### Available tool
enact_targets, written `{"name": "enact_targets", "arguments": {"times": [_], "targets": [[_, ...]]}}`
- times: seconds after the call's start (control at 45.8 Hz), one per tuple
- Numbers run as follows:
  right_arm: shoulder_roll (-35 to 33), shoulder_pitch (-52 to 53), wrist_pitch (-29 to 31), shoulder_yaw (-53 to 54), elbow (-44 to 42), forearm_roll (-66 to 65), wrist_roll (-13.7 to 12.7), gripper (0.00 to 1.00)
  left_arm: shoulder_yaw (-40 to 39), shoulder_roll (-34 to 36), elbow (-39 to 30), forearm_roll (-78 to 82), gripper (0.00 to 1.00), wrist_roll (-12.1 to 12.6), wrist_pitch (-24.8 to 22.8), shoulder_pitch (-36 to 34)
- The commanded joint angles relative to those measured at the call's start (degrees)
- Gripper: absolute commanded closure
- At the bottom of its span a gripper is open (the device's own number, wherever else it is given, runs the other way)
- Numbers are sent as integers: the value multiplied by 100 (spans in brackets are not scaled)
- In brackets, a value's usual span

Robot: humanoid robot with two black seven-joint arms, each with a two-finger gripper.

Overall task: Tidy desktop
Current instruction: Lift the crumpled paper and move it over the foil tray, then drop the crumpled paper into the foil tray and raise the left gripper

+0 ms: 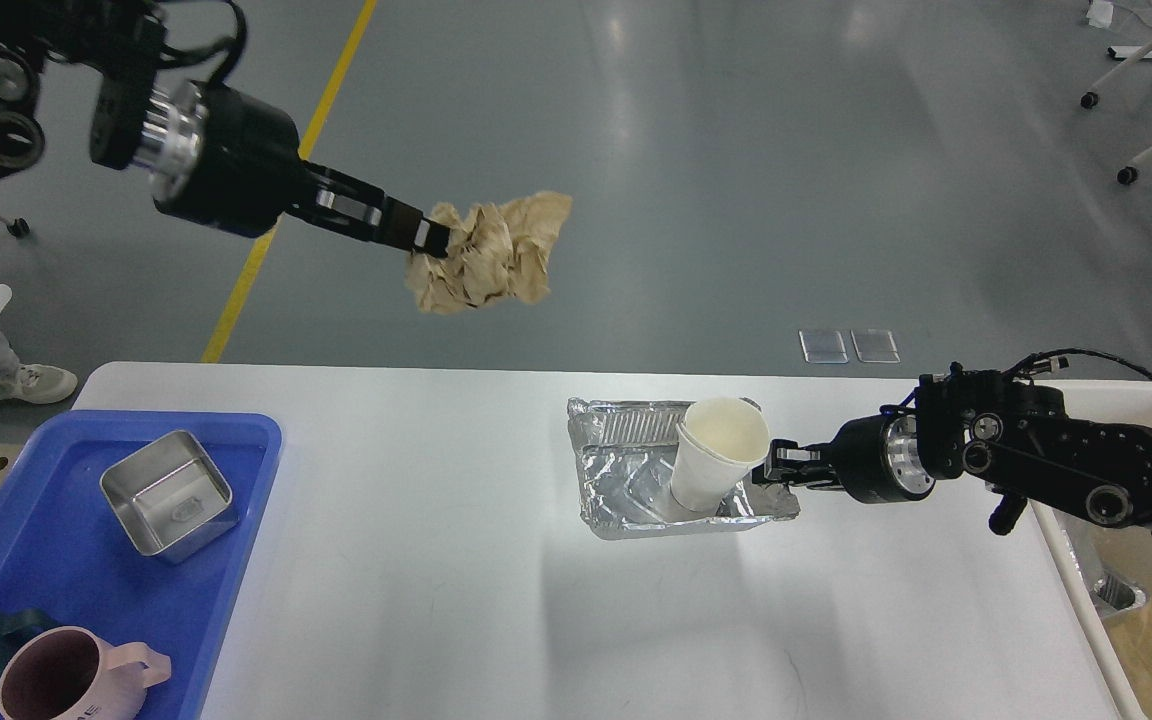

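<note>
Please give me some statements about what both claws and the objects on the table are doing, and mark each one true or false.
1. The left claw holds a crumpled brown paper in the air. True.
2. The white paper cup stands on the blue plastic tray. False: it sits tilted in the crumpled aluminium foil tray.
3. The square steel container rests on the blue plastic tray. True.
4. The right claw is high above the large white tabletop. False: it is low, at the foil tray's right edge beside the cup.
5. The pink mug lies beside the foil tray. False: it is on the blue tray, at its near end.
</note>
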Motion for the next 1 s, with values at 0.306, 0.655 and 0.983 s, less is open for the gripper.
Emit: {"name": "enact_targets", "arguments": {"times": [0.306,0.655,0.983], "targets": [[4,52,1,12,15,12,0,100,1,-1502,381,33,94,332,544,976],[-5,105,1,30,23,161,27,100,36,-2179,970,33,93,419,597,1354],[-14,132,9,38,41,223,53,100,19,-2619,1444,16,83,428,904,1759]]}}
